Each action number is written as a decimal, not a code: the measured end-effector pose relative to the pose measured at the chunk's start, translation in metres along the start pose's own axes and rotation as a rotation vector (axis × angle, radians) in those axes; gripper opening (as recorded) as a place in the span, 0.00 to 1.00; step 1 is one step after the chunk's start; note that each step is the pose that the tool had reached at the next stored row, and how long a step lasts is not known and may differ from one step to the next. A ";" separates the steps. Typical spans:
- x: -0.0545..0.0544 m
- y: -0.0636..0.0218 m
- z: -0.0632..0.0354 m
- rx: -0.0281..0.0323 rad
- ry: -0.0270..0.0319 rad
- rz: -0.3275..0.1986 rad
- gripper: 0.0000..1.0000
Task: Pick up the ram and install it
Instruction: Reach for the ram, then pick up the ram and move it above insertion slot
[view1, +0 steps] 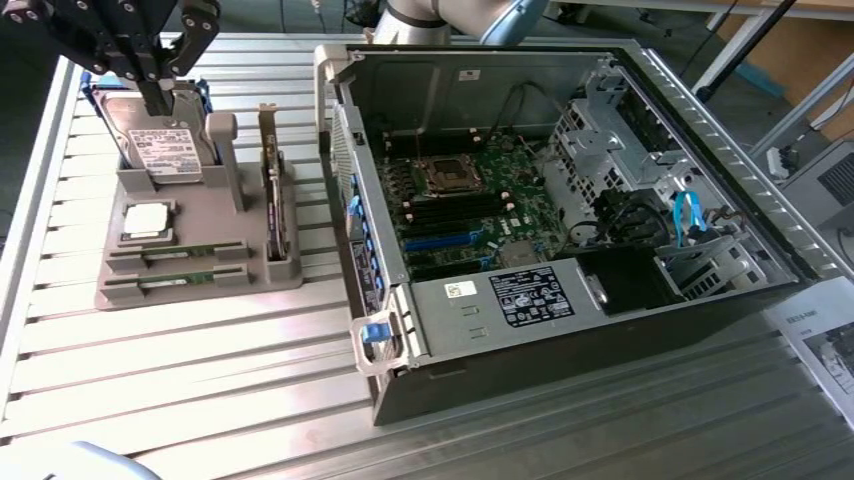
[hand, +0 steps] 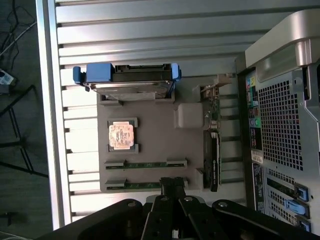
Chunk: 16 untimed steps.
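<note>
2 ram sticks (hand: 145, 164) sit slotted in the grey holder (hand: 155, 135), neither lifted. The gripper (hand: 173, 182) hovers above the holder, fingers pressed together, empty. Motherboard (view1: 461, 205) slots seemingly unfilled.

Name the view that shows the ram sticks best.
Exterior view: both ram sticks sit whole and uncovered in slots of the tray, seen at a slant. The wrist view looks straight down on their top edges, and the shut gripper covers part of one.
</note>
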<state>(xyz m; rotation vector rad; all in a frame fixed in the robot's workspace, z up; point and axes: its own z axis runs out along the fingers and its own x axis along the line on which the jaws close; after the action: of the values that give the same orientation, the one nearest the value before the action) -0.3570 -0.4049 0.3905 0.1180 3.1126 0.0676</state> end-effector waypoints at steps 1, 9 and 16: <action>0.000 -0.0005 0.0000 0.0000 -0.0001 0.000 0.10; 0.000 -0.0051 -0.0002 0.0000 0.0000 0.000 0.10; 0.000 -0.0051 -0.0002 0.0000 -0.0001 0.000 0.10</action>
<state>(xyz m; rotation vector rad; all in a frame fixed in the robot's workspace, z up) -0.3570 -0.4101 0.3905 0.1180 3.1125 0.0677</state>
